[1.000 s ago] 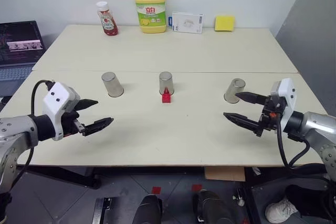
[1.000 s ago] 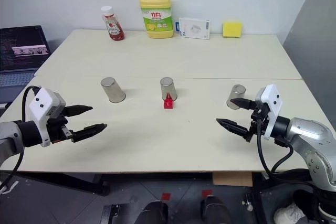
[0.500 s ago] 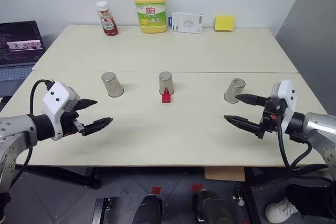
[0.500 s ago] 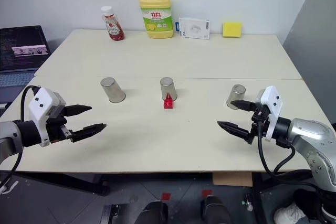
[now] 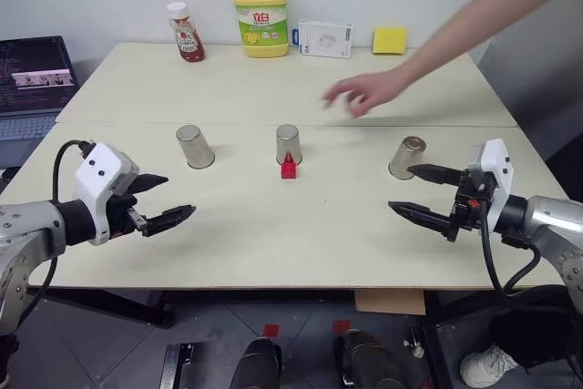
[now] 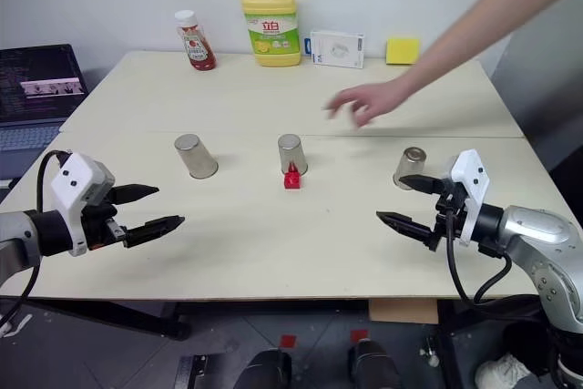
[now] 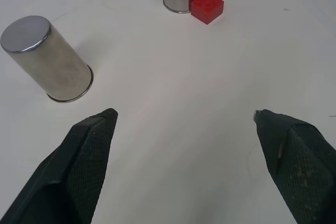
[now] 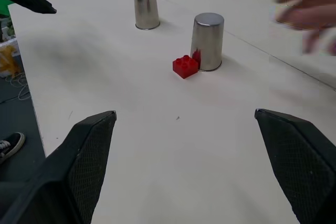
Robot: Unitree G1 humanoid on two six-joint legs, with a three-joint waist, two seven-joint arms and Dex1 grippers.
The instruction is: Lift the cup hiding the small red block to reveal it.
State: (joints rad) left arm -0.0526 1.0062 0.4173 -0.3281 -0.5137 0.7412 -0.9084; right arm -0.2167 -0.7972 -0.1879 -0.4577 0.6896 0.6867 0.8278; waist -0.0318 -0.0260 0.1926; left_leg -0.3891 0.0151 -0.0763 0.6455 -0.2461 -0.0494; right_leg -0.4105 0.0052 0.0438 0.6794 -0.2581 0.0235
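Where cups (image 5: 288,144) stand apart, bare tabletop (image 5: 301,225).

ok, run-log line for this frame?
left gripper: open, idle | right gripper: open, idle | red block: exposed by middle cup | person's hand: over table

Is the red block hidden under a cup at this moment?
No, the red block lies uncovered on the table, just in front of the middle cup.
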